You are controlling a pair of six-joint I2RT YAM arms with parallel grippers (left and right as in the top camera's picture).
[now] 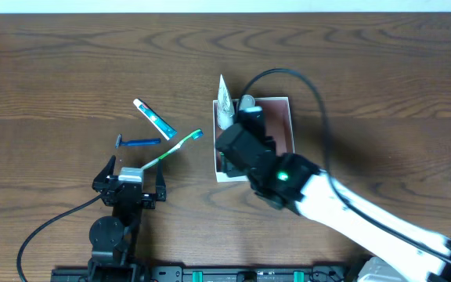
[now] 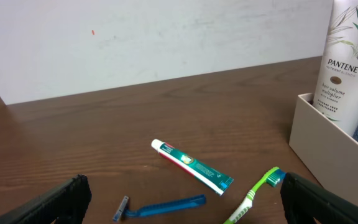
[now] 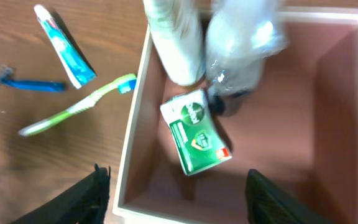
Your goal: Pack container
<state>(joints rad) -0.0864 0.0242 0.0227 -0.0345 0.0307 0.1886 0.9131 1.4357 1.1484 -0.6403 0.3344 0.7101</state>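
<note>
The container (image 1: 284,117) is a shallow white-walled box with a pinkish floor, at the table's middle. It also shows in the right wrist view (image 3: 135,124) and the left wrist view (image 2: 328,143). Inside it are a white Pantene bottle (image 3: 176,43) (image 2: 347,68), a clear bottle (image 3: 241,43) and a green box (image 3: 196,132). My right gripper (image 3: 179,199) (image 1: 233,153) hovers open and empty over the container's near side. A toothpaste tube (image 1: 154,117) (image 2: 191,165), blue razor (image 1: 138,142) (image 2: 160,207) and green toothbrush (image 1: 174,147) (image 2: 253,196) lie on the table to the left. My left gripper (image 1: 130,184) (image 2: 185,186) is open just in front of them.
The dark wooden table (image 1: 382,70) surrounds everything. The right arm (image 1: 351,211) and its black cable (image 1: 304,82) cross over the container. A white wall stands behind the table in the left wrist view.
</note>
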